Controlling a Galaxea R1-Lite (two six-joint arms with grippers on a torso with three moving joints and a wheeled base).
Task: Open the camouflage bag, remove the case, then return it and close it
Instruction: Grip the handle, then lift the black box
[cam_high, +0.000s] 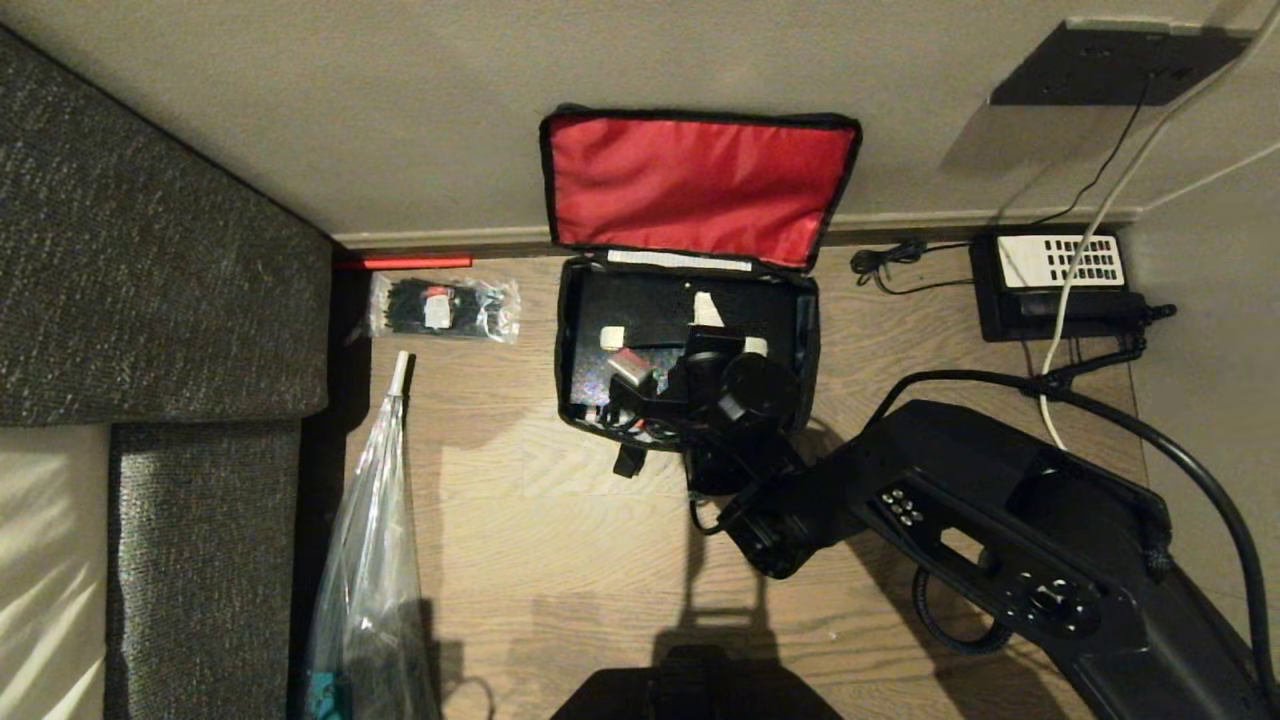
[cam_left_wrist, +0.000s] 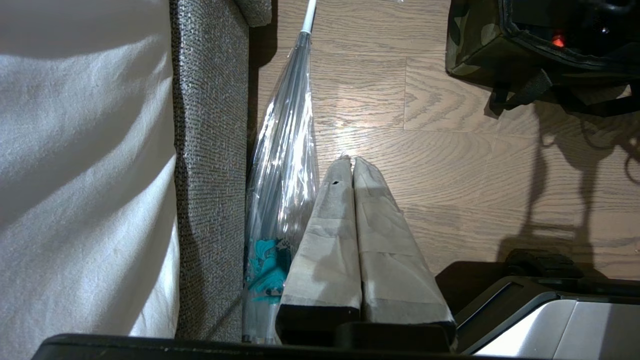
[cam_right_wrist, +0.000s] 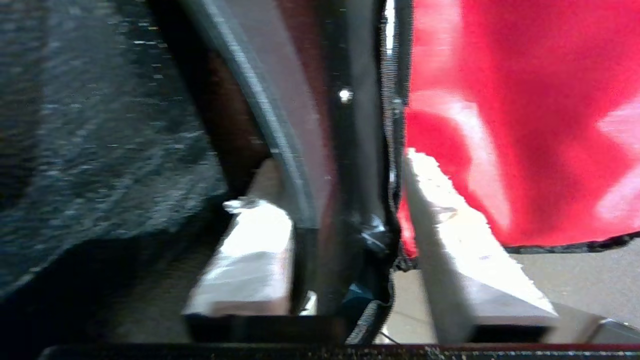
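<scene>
Wood-plank floor (cam_high: 560, 560) by a pale wall. Head view: green camouflage fabric bag (cam_high: 688, 340) lies open against the wall, red-lined lid (cam_high: 697, 185) raised; flat black hard case (cam_high: 655, 320) sits inside. Right gripper (cam_high: 668, 340) reaches into the bag. Clear packet of black ties (cam_high: 444, 308) to the bag's left; black telephone (cam_high: 1055, 285) to its right. Left wrist view: left gripper (cam_left_wrist: 352, 165) hangs above floor beside a clear folded umbrella (cam_left_wrist: 285, 165), fingers pressed together. Right wrist view: taped fingers (cam_right_wrist: 250, 250) straddle the bag's black zipper edge, partly spread; contact unclear.
</scene>
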